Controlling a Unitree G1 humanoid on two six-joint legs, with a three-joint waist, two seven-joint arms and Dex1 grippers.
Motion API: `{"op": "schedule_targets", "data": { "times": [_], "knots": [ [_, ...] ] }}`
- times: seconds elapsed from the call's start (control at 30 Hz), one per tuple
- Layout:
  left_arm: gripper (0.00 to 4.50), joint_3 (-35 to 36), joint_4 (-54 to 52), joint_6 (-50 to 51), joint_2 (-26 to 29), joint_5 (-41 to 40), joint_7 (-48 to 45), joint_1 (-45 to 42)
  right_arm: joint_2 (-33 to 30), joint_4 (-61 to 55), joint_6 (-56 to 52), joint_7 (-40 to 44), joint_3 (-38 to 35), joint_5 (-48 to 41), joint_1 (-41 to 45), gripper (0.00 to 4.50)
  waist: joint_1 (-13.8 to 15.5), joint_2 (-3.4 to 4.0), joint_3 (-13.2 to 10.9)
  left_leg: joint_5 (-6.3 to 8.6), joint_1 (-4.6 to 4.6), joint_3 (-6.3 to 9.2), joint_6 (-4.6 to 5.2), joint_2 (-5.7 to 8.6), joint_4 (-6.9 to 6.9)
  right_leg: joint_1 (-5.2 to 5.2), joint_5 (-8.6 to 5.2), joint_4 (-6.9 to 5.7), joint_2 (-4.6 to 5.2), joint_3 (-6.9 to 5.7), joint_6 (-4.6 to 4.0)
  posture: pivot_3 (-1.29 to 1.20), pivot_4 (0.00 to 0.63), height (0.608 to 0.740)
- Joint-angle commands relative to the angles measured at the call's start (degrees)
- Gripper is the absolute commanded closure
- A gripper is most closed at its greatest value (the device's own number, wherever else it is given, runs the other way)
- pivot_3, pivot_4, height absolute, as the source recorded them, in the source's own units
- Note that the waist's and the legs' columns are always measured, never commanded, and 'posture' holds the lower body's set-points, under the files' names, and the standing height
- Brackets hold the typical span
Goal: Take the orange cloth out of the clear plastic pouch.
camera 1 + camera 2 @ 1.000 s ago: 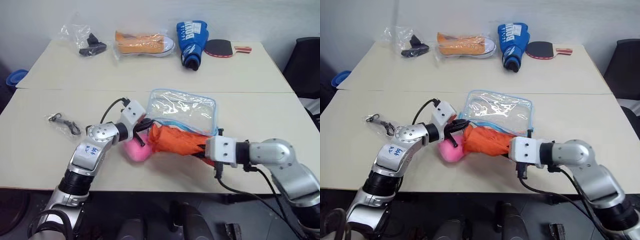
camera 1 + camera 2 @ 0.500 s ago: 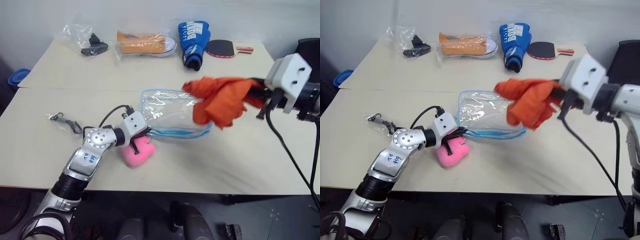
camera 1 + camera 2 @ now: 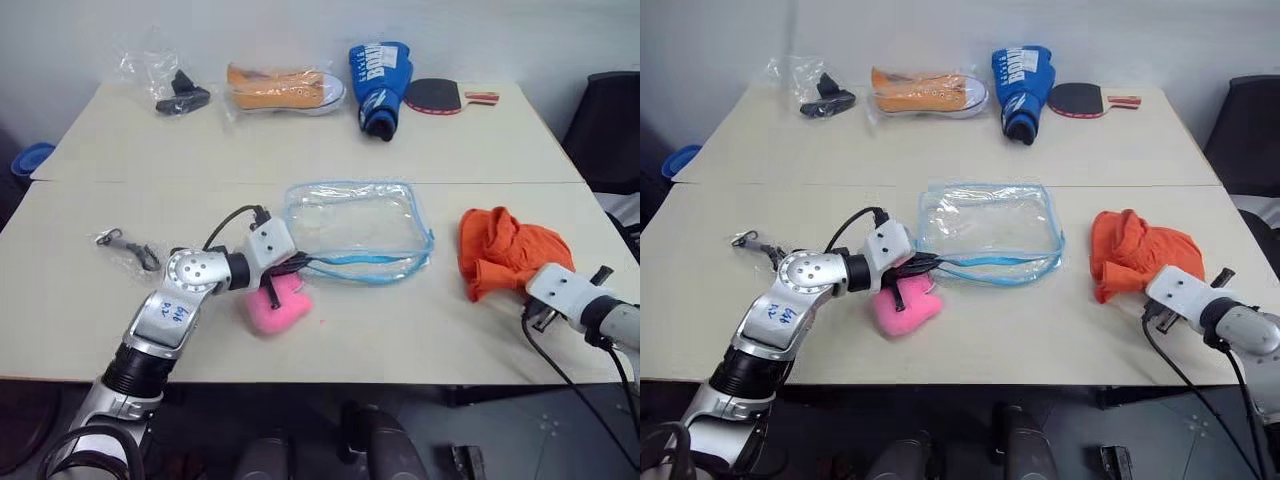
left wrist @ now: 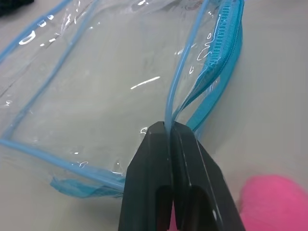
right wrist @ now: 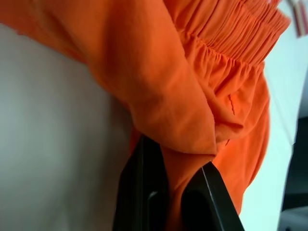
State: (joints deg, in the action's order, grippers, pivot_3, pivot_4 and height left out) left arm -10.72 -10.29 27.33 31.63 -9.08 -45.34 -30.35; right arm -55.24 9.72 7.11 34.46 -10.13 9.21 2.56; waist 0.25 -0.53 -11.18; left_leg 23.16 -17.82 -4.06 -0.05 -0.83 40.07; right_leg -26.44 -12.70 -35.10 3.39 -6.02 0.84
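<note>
The clear plastic pouch (image 3: 355, 222) with light-blue edging lies flat and empty in the middle of the table. My left gripper (image 4: 170, 132) is shut on the blue rim of its open mouth at the pouch's near left corner (image 3: 297, 265). The orange cloth (image 3: 505, 250) lies crumpled on the table to the right of the pouch, apart from it. My right gripper (image 5: 178, 159) is shut on a fold of the cloth at its near edge (image 3: 1150, 290).
A pink plush heart (image 3: 275, 305) sits just under my left gripper. A small keyring item (image 3: 130, 248) lies to the left. At the back stand a bagged black item (image 3: 175, 95), an orange sneaker (image 3: 283, 88), a blue glove (image 3: 378, 72) and a paddle (image 3: 440, 97).
My right gripper swung the orange cloth out of the pouch, up and right, then down onto the table at the right. The pouch has flattened; the left gripper shifted slightly.
</note>
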Motion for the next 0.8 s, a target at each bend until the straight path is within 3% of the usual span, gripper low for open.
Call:
{"op": "schedule_targets", "data": {
  "times": [0.03, 0.23, 0.4, 0.5, 0.7, 0.8],
  "knots": [
    [4.5, 4.48, -3.76, 4.33, 1.51, -6.14, -3.56, -2.21, -3.3, 3.05, 7.13, -1.52, 0.05, 3.13, -0.41, 4.43, -0.12, 0.0, 0.0, 0.0, 0.02, 0.0, -0.01, 0.0, -0.02, 0.0, -0.01, -0.01, 0.0, 0.01, -0.01, 0.0, 0.15, 0.74],
    [4.5, 7.26, -4.53, 9.08, 6.52, -10.78, -8.07, -3.08, -7.41, 9.75, 15.43, -2.3, 1.2, 6.09, 0.91, 4.43, -0.27, 0.0, 0.0, -0.02, 0.1, -0.01, -0.05, -0.01, -0.06, 0.0, -0.03, -0.01, -0.03, 0.04, -0.04, 0.0, 0.15, 0.74],
    [4.5, 6.05, 0.37, 4.93, 4.44, -4.79, -0.83, -3.46, -7.41, 9.83, 15.07, 1.03, -0.76, 0.81, 2.24, 3.15, -0.18, 0.0, 0.0, -0.02, 0.39, -0.03, -0.06, 0.0, -0.07, 0.09, -0.03, 0.01, -0.03, 0.08, -0.04, 0.0, 0.15, 0.74],
    [3.79, 3.6, 0.53, 3.35, 0.82, -3.64, 0.97, -2.86, -7.66, 7.22, 13.74, 2.16, -1.61, -0.73, 2.16, 2.18, -0.06, -0.01, 0.0, -0.01, 0.41, -0.02, -0.06, 0.01, -0.07, 0.11, -0.03, 0.02, -0.01, 0.08, -0.04, 0.0, 0.15, 0.74],
    [1.94, 3.28, 0.68, 1.56, 0.42, -2.16, 2.01, -2.37, -8.18, 0.38, 9.64, 6.62, -5.21, -5.52, -1.21, 0.07, -0.13, -0.01, 0.0, 0.0, 0.43, -0.03, -0.09, -0.01, -0.12, 0.09, -0.02, 0.02, -0.04, 0.07, -0.04, 0.0, 0.15, 0.74],
    [1.01, 5.56, 1.3, 2.7, 1.3, -3.64, 1.91, -2.08, -8.8, -2.62, 6.73, 9.23, -7.94, -7.76, -3.61, 0.0, -0.17, -0.01, 0.0, 0.0, 0.43, -0.05, -0.1, -0.02, -0.15, 0.11, -0.02, 0.02, -0.04, 0.09, -0.03, 0.0, 0.15, 0.74]
  ]
}}
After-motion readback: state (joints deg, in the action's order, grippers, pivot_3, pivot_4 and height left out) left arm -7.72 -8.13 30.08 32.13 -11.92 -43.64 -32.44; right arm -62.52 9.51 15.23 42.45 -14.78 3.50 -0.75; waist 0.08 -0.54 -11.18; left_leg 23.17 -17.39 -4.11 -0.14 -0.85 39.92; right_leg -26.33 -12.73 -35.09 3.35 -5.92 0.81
